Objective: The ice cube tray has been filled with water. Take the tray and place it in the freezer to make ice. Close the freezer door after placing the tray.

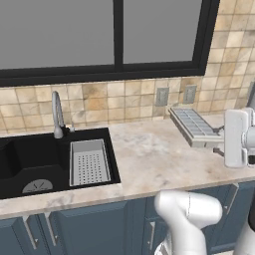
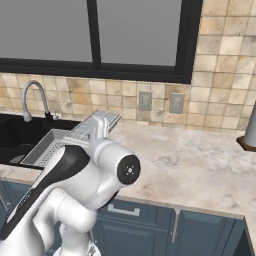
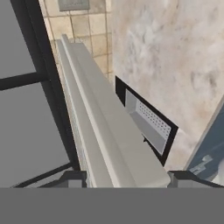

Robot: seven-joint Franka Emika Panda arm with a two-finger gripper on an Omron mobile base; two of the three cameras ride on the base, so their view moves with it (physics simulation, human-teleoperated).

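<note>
A: Where is the flat rectangular light-grey ice cube tray [image 1: 193, 126] with its grid of pale-blue cells?

B: Off the marbled beige stone counter [image 1: 149, 159], tilted in the air. The robot's hand [image 3: 127, 178] has it by one long side: in the hand view the two dark fingertips [image 3: 72, 178] sit on either side of the tray's edge, clamped on it, and the tray runs straight away from the hand.

A: What lies beyond the tray from the hand?

B: The black sink basin [image 1: 30, 162] with the perforated grey strainer basket [image 1: 88, 162] inside it, and a curved steel tap [image 1: 57, 115] behind that. In the right base view the tray's far end pokes up above the white arm, just over the basket.

A: Any writing, brand or label to read?

B: None I can make out. Two plain grey wall sockets [image 2: 160, 102] sit on the tan tiled backsplash [image 1: 114, 102] and bear no legible marks. The tray is plain as well.

A: And the water?

B: Only a faint pale-blue sheen in the cells in the left base view.
</note>
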